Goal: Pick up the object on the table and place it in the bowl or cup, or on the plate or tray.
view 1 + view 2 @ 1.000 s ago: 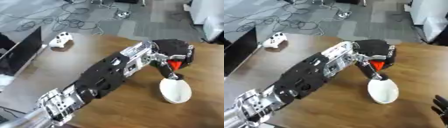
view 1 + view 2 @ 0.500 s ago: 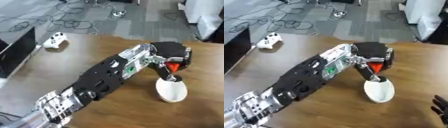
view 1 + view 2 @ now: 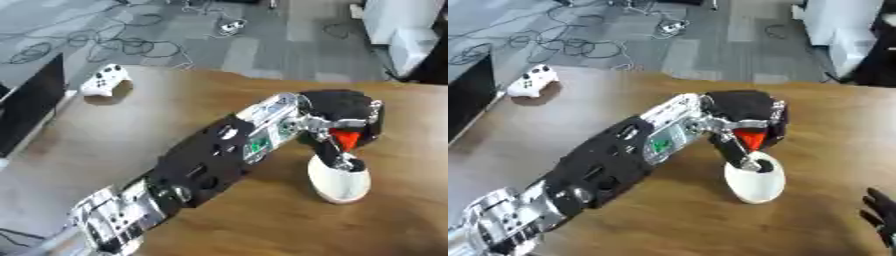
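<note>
holding a small red object (image 3: 346, 138) in my curled left hand (image 3: 346, 120) just above the white bowl (image 3: 339, 179) on the desk (image 3: 131, 135), right hand (image 3: 881, 215) at lower right corner, fingers unclear

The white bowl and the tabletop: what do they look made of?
The white bowl looks like smooth ceramic or plastic, plain and without pattern; the pictures leave that open. The table appears to be wood or wood-look laminate: brown, with grain streaks and a soft sheen.

Small red-orange object (image 3: 344, 138) was held in curled fingers (image 3: 335, 150) directly above white bowl (image 3: 339, 180), which stood on the open tabletop.
</note>
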Robot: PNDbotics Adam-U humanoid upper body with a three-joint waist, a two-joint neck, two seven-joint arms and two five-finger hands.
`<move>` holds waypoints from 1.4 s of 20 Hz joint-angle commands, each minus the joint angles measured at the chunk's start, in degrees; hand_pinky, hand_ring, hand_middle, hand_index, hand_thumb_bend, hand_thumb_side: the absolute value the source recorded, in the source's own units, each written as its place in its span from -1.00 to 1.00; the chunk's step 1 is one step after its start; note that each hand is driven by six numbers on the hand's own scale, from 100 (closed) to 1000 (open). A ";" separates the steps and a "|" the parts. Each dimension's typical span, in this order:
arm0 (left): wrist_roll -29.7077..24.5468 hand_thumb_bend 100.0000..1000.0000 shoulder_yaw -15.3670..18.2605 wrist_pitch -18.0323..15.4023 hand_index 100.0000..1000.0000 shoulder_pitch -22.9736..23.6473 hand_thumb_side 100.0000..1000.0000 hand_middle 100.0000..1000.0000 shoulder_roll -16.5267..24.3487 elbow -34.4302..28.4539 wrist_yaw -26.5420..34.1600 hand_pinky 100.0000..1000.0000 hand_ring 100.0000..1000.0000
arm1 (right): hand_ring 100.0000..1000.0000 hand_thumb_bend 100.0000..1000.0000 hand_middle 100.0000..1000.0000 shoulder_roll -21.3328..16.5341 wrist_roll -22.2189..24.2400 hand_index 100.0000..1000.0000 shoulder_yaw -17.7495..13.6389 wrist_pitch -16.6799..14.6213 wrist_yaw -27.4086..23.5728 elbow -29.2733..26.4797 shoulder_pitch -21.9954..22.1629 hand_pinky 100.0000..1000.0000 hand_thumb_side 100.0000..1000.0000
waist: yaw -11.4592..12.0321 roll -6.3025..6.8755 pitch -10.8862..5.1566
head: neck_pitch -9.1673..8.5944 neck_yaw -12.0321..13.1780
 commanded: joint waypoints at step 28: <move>2.21 0.16 0.39 -9.29 -0.08 -0.99 0.00 -0.24 1.13 1.52 -3.07 -0.16 -0.18 | 0.92 -1.00 0.89 -0.96 0.27 0.84 -0.41 -0.85 1.03 -0.22 -0.49 0.84 0.51 | -0.86 -0.60 1.12 | -0.05 -0.64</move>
